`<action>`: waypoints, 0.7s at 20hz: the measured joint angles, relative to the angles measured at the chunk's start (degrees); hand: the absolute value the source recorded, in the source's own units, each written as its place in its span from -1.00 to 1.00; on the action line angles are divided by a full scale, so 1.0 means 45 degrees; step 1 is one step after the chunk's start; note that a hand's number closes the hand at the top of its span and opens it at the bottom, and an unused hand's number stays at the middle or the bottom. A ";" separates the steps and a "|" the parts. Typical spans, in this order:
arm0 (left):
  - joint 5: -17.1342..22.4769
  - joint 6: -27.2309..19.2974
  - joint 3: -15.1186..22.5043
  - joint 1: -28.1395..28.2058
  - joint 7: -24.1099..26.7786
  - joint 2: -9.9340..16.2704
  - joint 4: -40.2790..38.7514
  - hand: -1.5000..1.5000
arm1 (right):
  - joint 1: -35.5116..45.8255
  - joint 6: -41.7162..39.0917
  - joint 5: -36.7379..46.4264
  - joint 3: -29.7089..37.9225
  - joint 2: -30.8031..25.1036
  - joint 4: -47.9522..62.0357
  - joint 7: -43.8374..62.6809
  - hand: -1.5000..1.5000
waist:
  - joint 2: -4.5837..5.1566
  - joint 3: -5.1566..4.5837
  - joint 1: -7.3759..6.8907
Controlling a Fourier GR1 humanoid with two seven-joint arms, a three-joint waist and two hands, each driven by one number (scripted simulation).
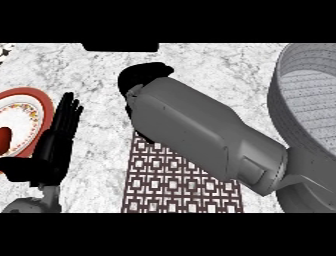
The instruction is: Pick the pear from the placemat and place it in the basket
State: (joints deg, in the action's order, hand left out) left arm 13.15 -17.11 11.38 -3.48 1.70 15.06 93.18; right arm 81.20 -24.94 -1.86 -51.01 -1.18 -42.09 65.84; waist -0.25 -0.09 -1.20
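Reach step: right hand [145,76] over placemat [178,182] far end, fingers hidden, cannot tell; pear unseen under forearm. Left hand [56,140] rests, fingers straight. Next: grasp, carry to basket [293,90]

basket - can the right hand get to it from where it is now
Probably yes. The right hand sits over the top end of the placemat, and bare counter lies between it and the basket at the right; nothing stands in that stretch.
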 measured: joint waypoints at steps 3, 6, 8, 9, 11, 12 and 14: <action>-0.0011 -0.0024 -0.0092 -0.0096 -0.0189 -0.0009 0.0124 0.00 | -0.0446 0.0336 -0.0177 -0.0448 0.0000 -0.0487 0.0158 -1.00 | 0.0004 0.0003 -0.0001; -0.0117 -0.0002 -0.0096 0.0152 -0.0044 -0.0048 0.0239 0.00 | -0.0781 0.0530 -0.0024 -0.0711 0.0010 -0.0638 0.0045 -1.00 | 0.0006 0.0006 0.0045; -0.0197 -0.0054 -0.0087 0.0095 0.0030 -0.0187 0.0126 0.00 | -0.0886 0.0632 0.0155 -0.0902 0.0016 -0.0532 -0.0076 -1.00 | 0.0026 0.0006 0.0060; -0.0212 -0.0074 -0.0135 0.0068 -0.0018 -0.0186 0.0126 0.00 | -0.0985 0.0703 0.0217 -0.1029 0.0014 -0.0639 -0.0060 -1.00 | 0.0020 0.0007 0.0079; -0.0278 -0.0061 -0.0083 0.0166 0.0093 -0.0284 0.0096 0.00 | -0.0979 0.0730 0.0392 -0.1077 -0.0014 -0.0492 -0.0192 -1.00 | 0.0024 0.0007 0.0099; -0.0230 0.0019 -0.0183 0.0172 0.0139 -0.0235 0.0115 0.00 | -0.1106 0.0770 0.0546 -0.1174 -0.0003 -0.0408 -0.0285 -1.00 | 0.0024 0.0007 0.0104; -0.0248 0.0102 -0.0170 0.0342 0.0170 -0.0232 0.0258 0.00 | -0.1170 0.0828 0.0696 -0.1203 0.0010 -0.0326 -0.0392 -1.00 | 0.0029 0.0008 0.0084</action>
State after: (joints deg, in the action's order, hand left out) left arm 12.03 -16.65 10.62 -1.94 2.46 14.01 94.34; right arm 75.94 -21.22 1.27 -56.43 -1.13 -43.55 64.08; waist -0.12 -0.05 -0.83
